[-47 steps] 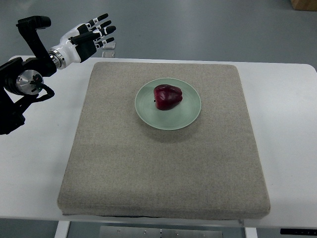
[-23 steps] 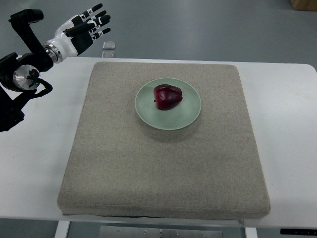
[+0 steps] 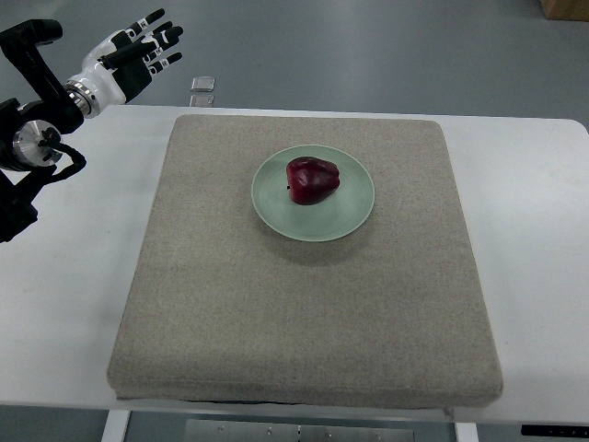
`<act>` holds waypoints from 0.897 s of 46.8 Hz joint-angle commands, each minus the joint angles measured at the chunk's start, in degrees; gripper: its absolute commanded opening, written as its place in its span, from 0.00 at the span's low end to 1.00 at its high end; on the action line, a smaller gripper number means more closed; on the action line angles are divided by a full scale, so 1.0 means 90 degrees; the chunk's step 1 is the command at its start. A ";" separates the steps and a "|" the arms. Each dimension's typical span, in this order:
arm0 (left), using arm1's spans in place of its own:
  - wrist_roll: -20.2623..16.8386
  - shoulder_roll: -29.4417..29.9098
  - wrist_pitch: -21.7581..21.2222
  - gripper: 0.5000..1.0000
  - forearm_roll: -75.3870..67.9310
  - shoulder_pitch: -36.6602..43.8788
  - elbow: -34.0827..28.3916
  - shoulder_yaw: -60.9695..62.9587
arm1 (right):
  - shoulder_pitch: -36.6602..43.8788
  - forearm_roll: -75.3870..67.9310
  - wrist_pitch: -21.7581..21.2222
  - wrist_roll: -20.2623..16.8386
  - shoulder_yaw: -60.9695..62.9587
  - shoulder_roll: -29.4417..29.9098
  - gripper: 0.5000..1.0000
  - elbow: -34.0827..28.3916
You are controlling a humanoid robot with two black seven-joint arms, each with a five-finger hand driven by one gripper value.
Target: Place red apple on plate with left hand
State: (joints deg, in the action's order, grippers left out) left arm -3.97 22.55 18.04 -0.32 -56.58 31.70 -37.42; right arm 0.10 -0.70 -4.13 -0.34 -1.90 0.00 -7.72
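A dark red apple (image 3: 312,180) sits on a pale green plate (image 3: 350,216) in the upper middle of a beige mat (image 3: 304,304). My left hand (image 3: 138,55) is at the far upper left, past the table's back left corner, well away from the plate. Its fingers are spread and it holds nothing. The left arm (image 3: 37,138) comes in from the left edge. The right arm is out of view.
The mat lies on a white table (image 3: 74,295). A small clear object (image 3: 202,85) lies on the floor just beyond the table's back edge, right of my left hand. A brown box corner (image 3: 566,7) shows at the top right.
My left hand has moved up and to the left, away from the mat, with fingers still spread. The apple and plate have not moved.
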 commanded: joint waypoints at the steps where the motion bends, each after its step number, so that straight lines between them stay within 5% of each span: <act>1: 0.0012 -0.0025 -0.0003 1.00 -0.0023 -0.0090 -0.0191 -0.0003 | -0.0002 0.0000 0.0000 -0.0001 -0.0003 0.0000 0.86 -0.0002; 16: 0.0012 0.0034 -0.0012 1.00 -0.0014 -0.0402 -0.0944 -0.0003 | -0.0002 0.0000 0.0000 -0.0001 -0.0003 0.0000 0.86 -0.0002; 42: 0.0012 -0.0025 -0.0012 1.00 -0.0023 -0.0559 -0.0876 -0.0003 | -0.0002 0.0000 0.0000 -0.0001 -0.0003 0.0000 0.86 -0.0002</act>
State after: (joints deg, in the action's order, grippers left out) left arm -3.86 22.34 17.87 -0.52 -61.64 23.82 -37.45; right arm 0.09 -0.70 -4.14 -0.35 -1.91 0.00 -7.74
